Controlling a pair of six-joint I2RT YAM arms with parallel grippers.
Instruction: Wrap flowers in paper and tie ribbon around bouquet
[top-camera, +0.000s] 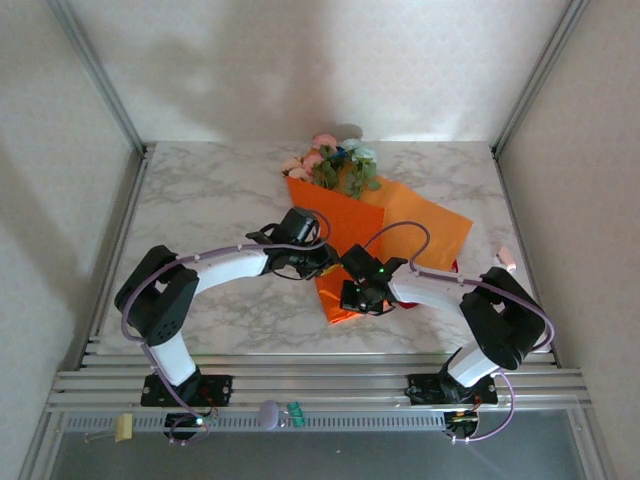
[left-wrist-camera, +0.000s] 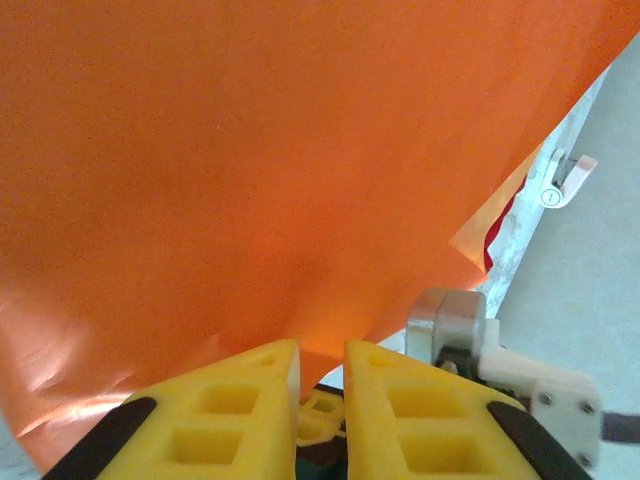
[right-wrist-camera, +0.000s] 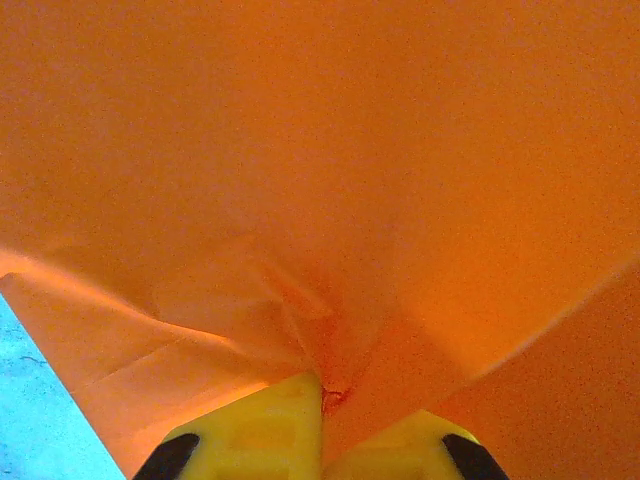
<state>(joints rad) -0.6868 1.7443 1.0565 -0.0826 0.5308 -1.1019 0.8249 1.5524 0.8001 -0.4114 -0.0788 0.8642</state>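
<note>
Seen from above, a white marble-patterned table (top-camera: 200, 220) holds a large, thin, bright orange sheet of paper (top-camera: 345, 225) lying folded at the middle of the table. Its wide end points to the far edge and its narrow end points toward the arm bases. A bunch of artificial flowers (top-camera: 340, 165), pink, pale mint-white and dark blue with green leaves, sticks out of the wide far end of the paper.

Both arms reach inward and meet at the paper's near, narrow end. The left gripper (top-camera: 325, 262) is at the paper's left edge. The right gripper (top-camera: 352, 293) is just beside it, at the near corner.

In the left wrist view, the left gripper (left-wrist-camera: 322, 350) has its yellow fingers (left-wrist-camera: 235, 405) nearly together, with a narrow gap between them. The orange paper (left-wrist-camera: 280, 160) rises right in front of the fingertips. I cannot tell whether its edge is pinched between them. To the right, a thin red satin ribbon (left-wrist-camera: 503, 222) peeks out from under the paper's edge.

In the right wrist view, the right gripper (right-wrist-camera: 322, 385) has its yellow fingers (right-wrist-camera: 265, 425) pressed together on the paper (right-wrist-camera: 330, 150). The sheet creases and puckers toward the seam where the fingertips meet.
</note>
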